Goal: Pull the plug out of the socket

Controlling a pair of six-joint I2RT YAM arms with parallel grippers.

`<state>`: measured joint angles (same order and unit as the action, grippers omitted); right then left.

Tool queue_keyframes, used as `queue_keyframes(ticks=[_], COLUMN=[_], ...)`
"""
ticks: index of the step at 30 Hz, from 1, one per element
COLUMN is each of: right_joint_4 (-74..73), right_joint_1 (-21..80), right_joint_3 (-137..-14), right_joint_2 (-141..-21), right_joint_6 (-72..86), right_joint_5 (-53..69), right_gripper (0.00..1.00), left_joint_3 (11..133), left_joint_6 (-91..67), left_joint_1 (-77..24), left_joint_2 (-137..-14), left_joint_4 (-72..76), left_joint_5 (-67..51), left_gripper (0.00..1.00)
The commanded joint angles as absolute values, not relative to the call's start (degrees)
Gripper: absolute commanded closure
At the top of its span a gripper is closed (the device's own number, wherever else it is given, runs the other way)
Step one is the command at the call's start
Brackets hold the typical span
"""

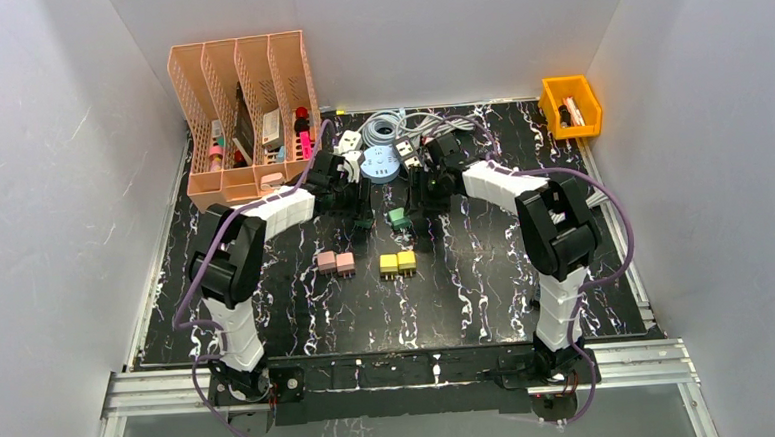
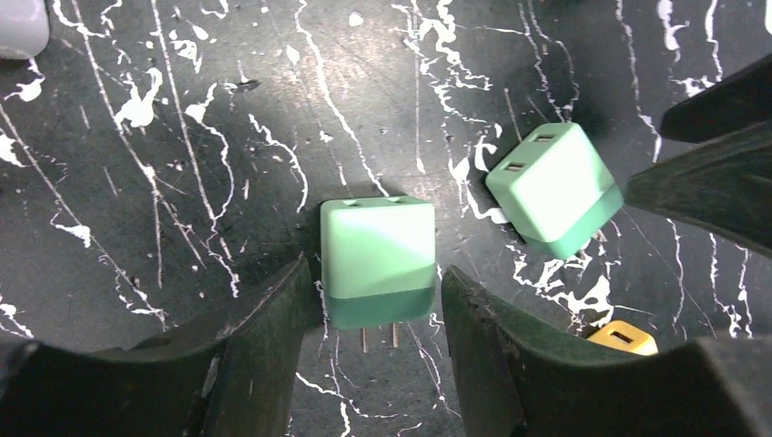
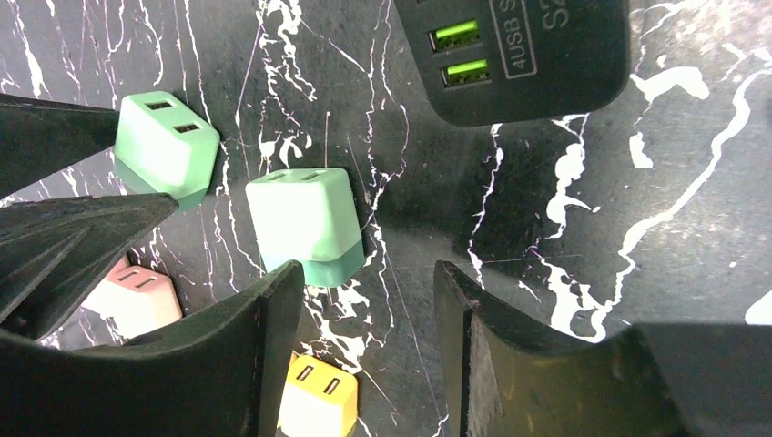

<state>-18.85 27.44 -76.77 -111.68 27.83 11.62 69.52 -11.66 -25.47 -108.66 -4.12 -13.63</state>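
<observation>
A mint-green plug [image 2: 377, 250] lies on the black marbled table with its two metal prongs bare. It sits between the fingers of my left gripper [image 2: 378, 270], which is open, with a thin gap showing on each side of the plug. A second green cube, the socket [image 2: 553, 187], lies apart to the right with its slots showing. In the right wrist view, the same socket [image 3: 305, 223] rests just beyond the left fingertip [image 3: 282, 282]. My right gripper [image 3: 366, 269] is open and holds nothing. In the top view both grippers meet around the green pieces [image 1: 396, 218].
A black USB power strip [image 3: 519, 55] lies just beyond the right gripper. Pink cubes [image 1: 336, 262] and yellow cubes [image 1: 398, 264] sit nearer the arms. At the back are a round white hub [image 1: 381, 164], coiled cable [image 1: 389, 128], a peach file organizer [image 1: 247, 106] and an orange bin [image 1: 570, 104].
</observation>
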Motion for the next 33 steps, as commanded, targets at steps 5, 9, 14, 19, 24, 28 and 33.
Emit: queue_keyframes(ticks=[5,9,14,19,24,28,33], right_joint_4=[-21.33,-20.52,-22.36,-25.80,-31.46,-33.27,-33.49], right_joint_1=[29.47,29.95,31.25,33.40,35.59,35.92,36.01], right_joint_3=[-83.36,-84.32,-87.58,-91.37,-95.70,-95.80,-95.01], right_joint_2=[-107.75,-109.07,-112.10,-114.78,-117.90,-118.20,-117.98], right_joint_6=[25.49,24.50,23.09,20.47,16.64,15.70,15.23], right_joint_5=[8.05,10.24,11.10,9.57,5.20,2.39,0.92], right_gripper=[0.38,0.36,0.34,0.34,0.32,0.32,0.32], left_joint_3=[71.86,71.54,71.63,71.46,71.30,70.62,69.60], left_joint_6=[-9.42,-9.58,-9.67,-9.80,-10.18,-10.83,-12.04], left_joint_1=[-25.93,-25.93,-25.93,-25.93,-25.93,-25.83,-25.41], left_joint_2=[-110.07,-110.13,-110.13,-110.06,-110.05,-109.74,-109.37], left_joint_4=[-7.05,-7.03,-7.03,-7.16,-7.37,-7.47,-7.21], left_joint_5=[-9.90,-9.94,-9.87,-9.47,-8.80,-8.48,-8.86], left_gripper=[0.50,0.51,0.52,0.54,0.57,0.61,0.64])
